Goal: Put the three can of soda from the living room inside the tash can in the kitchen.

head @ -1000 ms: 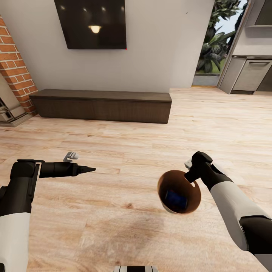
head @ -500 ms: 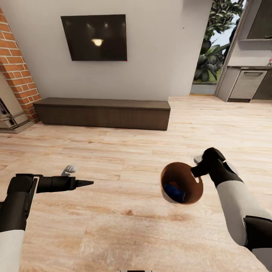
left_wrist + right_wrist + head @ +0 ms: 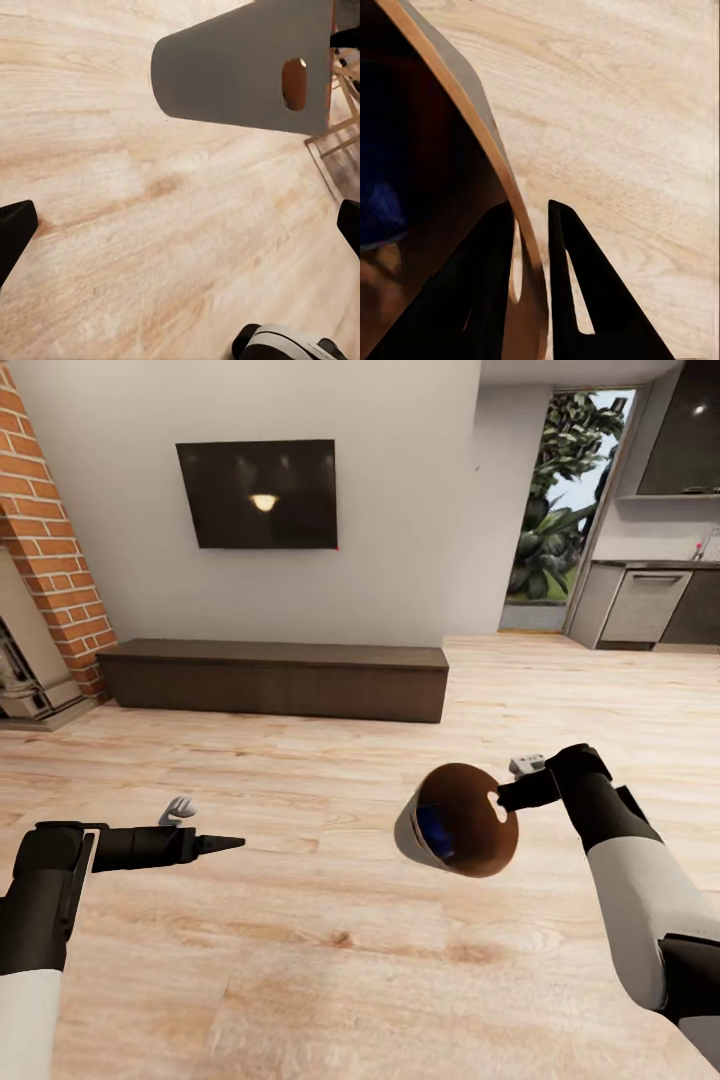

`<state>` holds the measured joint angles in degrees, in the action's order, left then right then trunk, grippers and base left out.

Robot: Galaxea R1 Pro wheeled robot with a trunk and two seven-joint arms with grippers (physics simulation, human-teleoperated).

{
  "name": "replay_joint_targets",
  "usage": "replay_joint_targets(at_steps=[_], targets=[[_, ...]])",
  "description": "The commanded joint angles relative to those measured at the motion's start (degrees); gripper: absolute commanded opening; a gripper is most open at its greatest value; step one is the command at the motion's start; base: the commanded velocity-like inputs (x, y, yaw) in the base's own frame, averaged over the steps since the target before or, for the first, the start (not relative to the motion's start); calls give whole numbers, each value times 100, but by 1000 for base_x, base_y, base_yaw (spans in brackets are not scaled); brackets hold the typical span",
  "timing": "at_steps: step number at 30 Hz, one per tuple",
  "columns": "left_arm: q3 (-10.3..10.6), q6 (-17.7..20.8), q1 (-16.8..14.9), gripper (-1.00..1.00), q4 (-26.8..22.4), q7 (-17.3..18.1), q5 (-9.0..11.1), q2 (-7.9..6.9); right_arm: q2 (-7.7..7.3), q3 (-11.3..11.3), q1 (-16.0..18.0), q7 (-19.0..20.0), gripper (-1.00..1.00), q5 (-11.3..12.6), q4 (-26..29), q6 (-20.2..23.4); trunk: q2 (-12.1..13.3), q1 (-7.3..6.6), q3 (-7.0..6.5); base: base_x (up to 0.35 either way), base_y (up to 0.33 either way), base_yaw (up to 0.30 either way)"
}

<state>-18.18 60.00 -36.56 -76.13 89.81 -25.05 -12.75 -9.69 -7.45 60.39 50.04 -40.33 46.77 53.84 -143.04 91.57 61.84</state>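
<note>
My right gripper (image 3: pixel 507 796) is shut on the rim of the tash can (image 3: pixel 455 832), a small grey bin with a coppery brown inside, held above the wood floor and tipped well onto its side. A dark blue can of soda (image 3: pixel 435 830) lies inside it. In the right wrist view one of my fingers (image 3: pixel 499 289) is inside the tash can's rim (image 3: pixel 484 139) and the other is outside, and the blue can of soda (image 3: pixel 379 210) shows deep inside. My left gripper (image 3: pixel 225 844) is open and holds nothing. The left wrist view looks at the tash can's grey outside (image 3: pixel 240 71) and its handle slot (image 3: pixel 294 84).
A low dark wood bench (image 3: pixel 275 678) runs along the far wall under a television (image 3: pixel 258 493). A brick fireplace (image 3: pixel 50 560) stands at the left. At the far right the kitchen opens, with a steel-fronted appliance (image 3: pixel 645 605). Open plank floor lies between.
The head view has tilted up. My right arm has lifted the tash can and tipped it further onto its side, so its mouth now faces sideways. The left arm has stayed level.
</note>
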Motion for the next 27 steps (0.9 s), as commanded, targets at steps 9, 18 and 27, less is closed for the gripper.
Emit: replay_joint_targets(at_steps=[9, 18, 27], targets=[[-1, 0, 0, 100, 2, 19, 0, 1, -178, -24, -21, 58, -100, 494, -1, -72, 362, -198, -163, 0, 0, 0], [-1, 0, 0, 100, 2, 19, 0, 1, -199, -28, -43, 61, -100, 499, -1, -115, 723, -396, -325, 0, 0, 0], [-1, 0, 0, 100, 2, 19, 0, 1, -296, -32, -45, 67, -100, 509, -1, -127, 1084, -594, -486, 0, 0, 0]])
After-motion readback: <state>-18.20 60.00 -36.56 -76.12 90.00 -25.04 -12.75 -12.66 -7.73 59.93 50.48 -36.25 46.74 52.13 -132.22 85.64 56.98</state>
